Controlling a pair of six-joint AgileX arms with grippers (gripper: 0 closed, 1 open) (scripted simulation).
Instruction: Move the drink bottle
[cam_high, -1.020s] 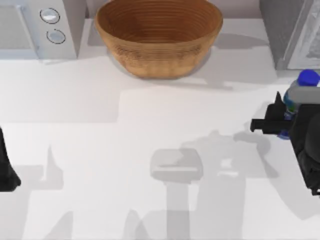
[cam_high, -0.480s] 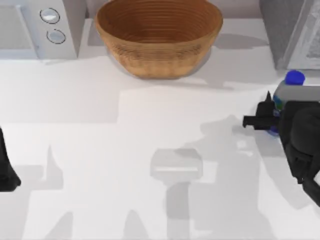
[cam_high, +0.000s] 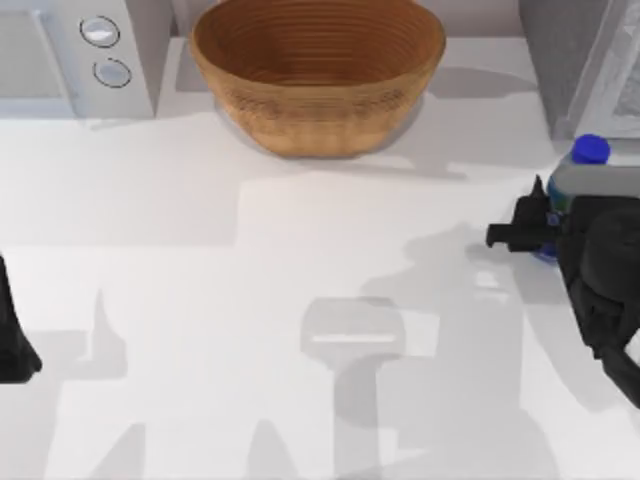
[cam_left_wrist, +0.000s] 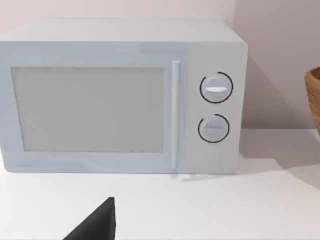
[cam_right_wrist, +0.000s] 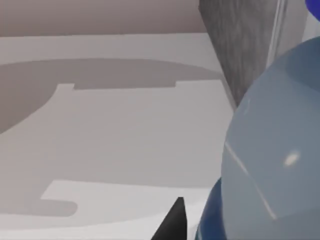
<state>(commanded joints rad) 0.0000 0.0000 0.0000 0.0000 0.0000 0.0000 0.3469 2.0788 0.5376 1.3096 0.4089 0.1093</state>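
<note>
Right pincer (cam_high: 545, 228) seemingly grips drink bottle (cam_high: 588, 152); basket (cam_high: 318, 75) empty.

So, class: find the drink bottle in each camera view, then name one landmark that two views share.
Top view: drink bottle at the table's right edge, blue cap showing beside the right arm.
Left wrist view: not in it.
Right wrist view: drink bottle, close up.
Shared landmark: the grey cabinet behind the bottle.

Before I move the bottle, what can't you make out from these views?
- Bottle body, top view: partly hidden under the right gripper; the cap and parts of the body show.
- Right jaws' state: unclear in the top and right wrist views.
- Bottle label, right wrist view: cut off by the edge.
- Left gripper, top view: cut off at the left edge.
</note>
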